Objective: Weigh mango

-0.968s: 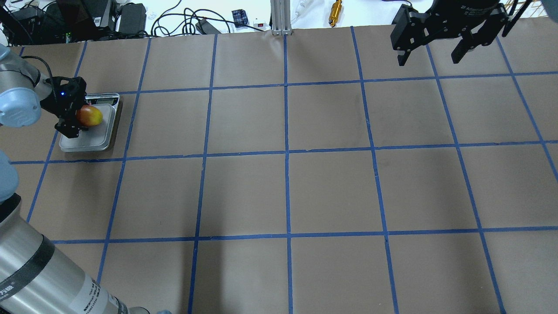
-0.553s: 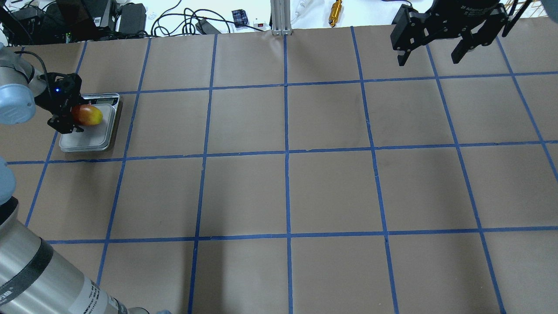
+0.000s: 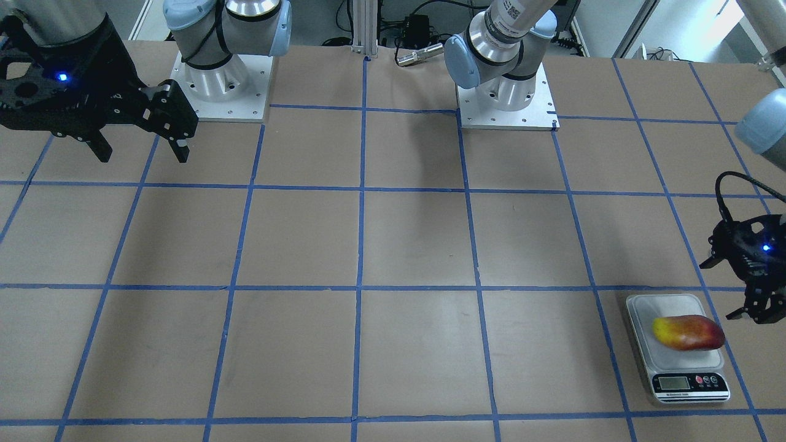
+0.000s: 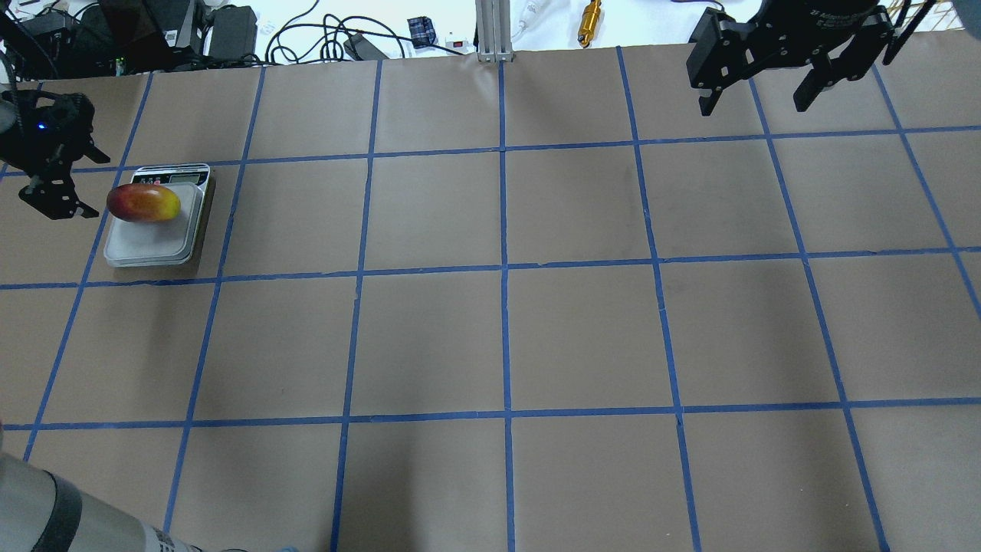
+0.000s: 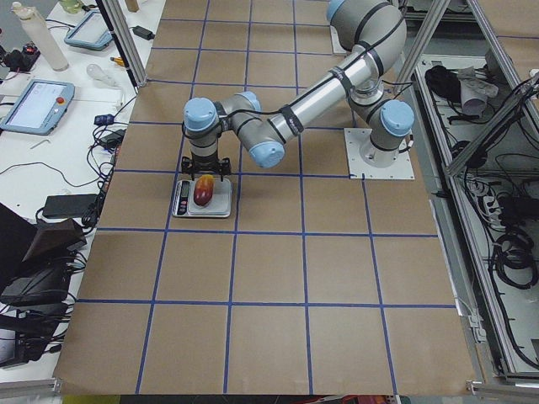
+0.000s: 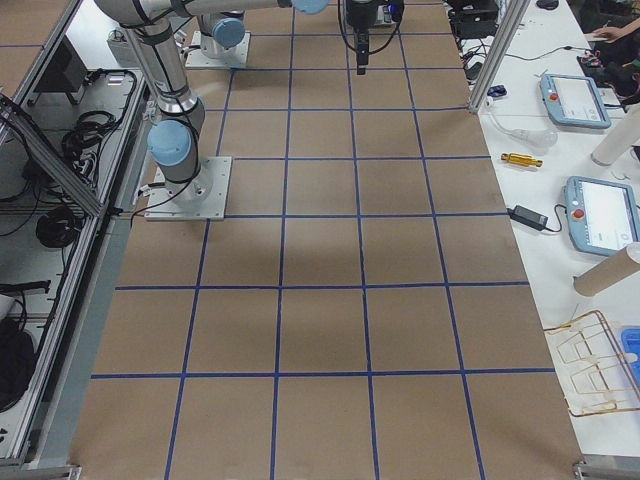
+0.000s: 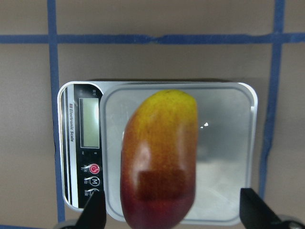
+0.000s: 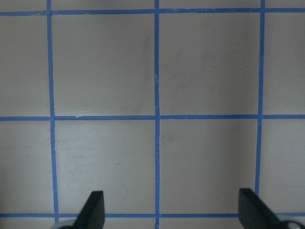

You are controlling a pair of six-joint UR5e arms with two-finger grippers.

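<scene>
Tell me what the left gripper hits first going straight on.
Likely the mango on the scale: in the wrist view it lies dead ahead of the open left gripper. Depth is unclear.

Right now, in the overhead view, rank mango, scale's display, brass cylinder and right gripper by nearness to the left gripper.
1. mango, right beside the left gripper
2. scale's display, past the mango
3. brass cylinder, beyond the far edge
4. right gripper, far right corner

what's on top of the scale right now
A mango lies on its side on the scale, with nothing else on it. It hides the patch of platform beneath it. The display is uncovered, though no reading is legible.
</scene>
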